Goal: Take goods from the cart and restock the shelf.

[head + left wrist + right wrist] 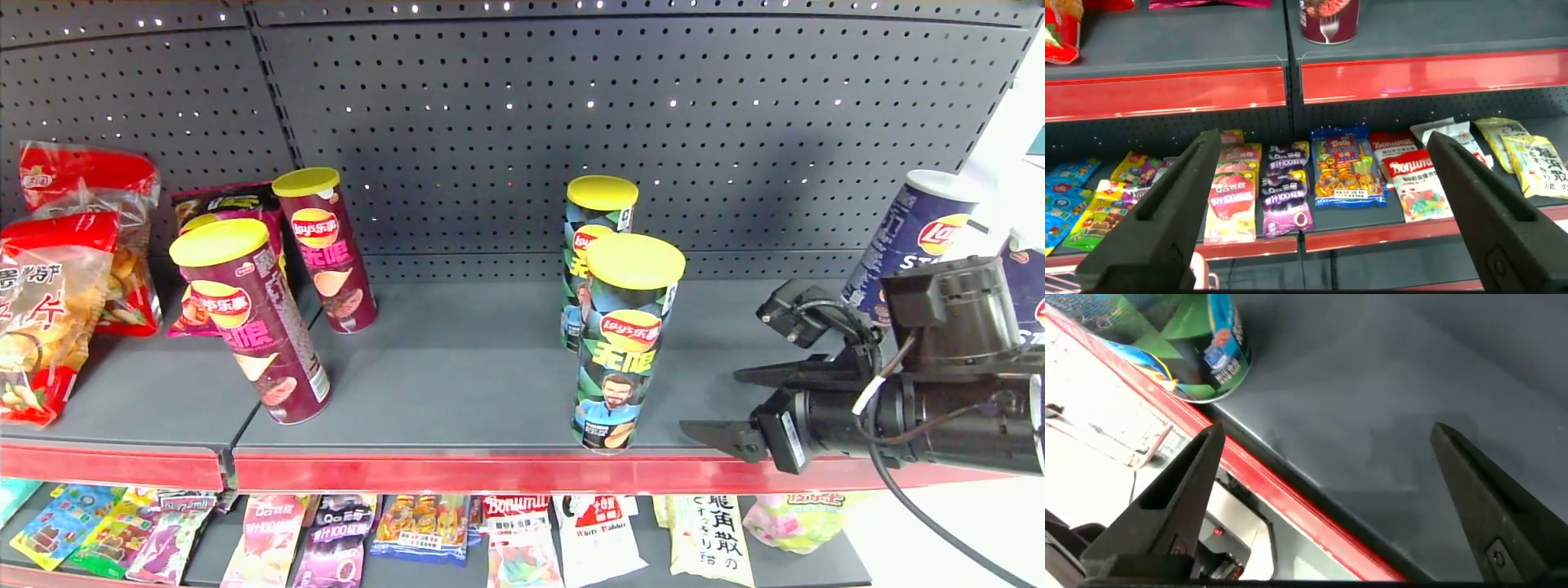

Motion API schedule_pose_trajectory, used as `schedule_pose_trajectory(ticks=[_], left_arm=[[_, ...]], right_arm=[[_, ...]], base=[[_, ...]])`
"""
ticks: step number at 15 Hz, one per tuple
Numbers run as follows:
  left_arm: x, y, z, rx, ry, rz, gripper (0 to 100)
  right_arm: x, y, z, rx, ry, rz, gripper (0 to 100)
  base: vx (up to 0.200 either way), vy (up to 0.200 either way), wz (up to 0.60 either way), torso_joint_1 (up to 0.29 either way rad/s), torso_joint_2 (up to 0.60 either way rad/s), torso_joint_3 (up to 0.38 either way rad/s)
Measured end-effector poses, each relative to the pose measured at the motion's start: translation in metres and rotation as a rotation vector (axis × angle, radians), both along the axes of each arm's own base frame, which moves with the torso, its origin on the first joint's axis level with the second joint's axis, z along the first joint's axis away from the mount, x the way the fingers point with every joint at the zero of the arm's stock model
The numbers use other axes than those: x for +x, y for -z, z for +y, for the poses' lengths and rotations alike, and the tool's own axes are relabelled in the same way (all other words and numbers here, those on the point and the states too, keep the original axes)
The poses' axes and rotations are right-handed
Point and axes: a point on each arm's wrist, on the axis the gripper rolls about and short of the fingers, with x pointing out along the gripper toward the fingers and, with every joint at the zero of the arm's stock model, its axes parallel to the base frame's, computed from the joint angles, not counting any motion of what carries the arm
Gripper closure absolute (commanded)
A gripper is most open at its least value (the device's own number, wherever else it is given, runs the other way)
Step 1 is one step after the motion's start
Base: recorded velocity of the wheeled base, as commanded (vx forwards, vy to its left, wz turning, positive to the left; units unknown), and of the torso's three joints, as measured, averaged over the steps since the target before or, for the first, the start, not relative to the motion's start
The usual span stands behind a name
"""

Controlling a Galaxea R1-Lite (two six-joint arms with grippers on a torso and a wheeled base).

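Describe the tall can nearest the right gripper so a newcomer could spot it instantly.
Start at the upper grey metal shelf with the red front lip. At its front edge, just left of the right gripper, stands a teal-and-black cylindrical chip can with a yellow lid. Its twin stands farther back, and the maroon cans are far to the left.

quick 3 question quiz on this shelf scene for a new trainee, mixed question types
1. True or false: the right gripper is open and empty.
2. How many green cans with yellow lids are there? A one, B two, C four.
3. Which gripper faces the candy packets?

Key: 1 true. 2 B. 3 the left gripper.
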Motion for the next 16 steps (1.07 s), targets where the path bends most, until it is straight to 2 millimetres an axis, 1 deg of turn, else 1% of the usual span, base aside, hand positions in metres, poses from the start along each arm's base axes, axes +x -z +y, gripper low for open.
schedule_pose_trajectory(ticks=[4, 9, 16], left_arm=[[0.0, 0.0, 0.0, 0.0, -0.001, 0.0, 0], [0.0, 0.0, 0.0, 0.0, -0.001, 0.0, 0], [0.0, 0.0, 0.0, -0.001, -0.001, 0.001, 0]], right_arm=[[0.012, 0.001, 0.007, -0.003, -0.008, 0.002, 0], [0.017, 0.006, 0.016, -0.013, -0.028, 0.019, 0], [0.027, 0.008, 0.021, -0.018, -0.029, 0.024, 0]], base=[[0.0, 0.0, 0.0, 0.0, 0.0, 0.0], [0.0, 0.0, 0.0, 0.0, 0.0, 0.0], [0.0, 0.0, 0.0, 0.0, 0.0, 0.0]])
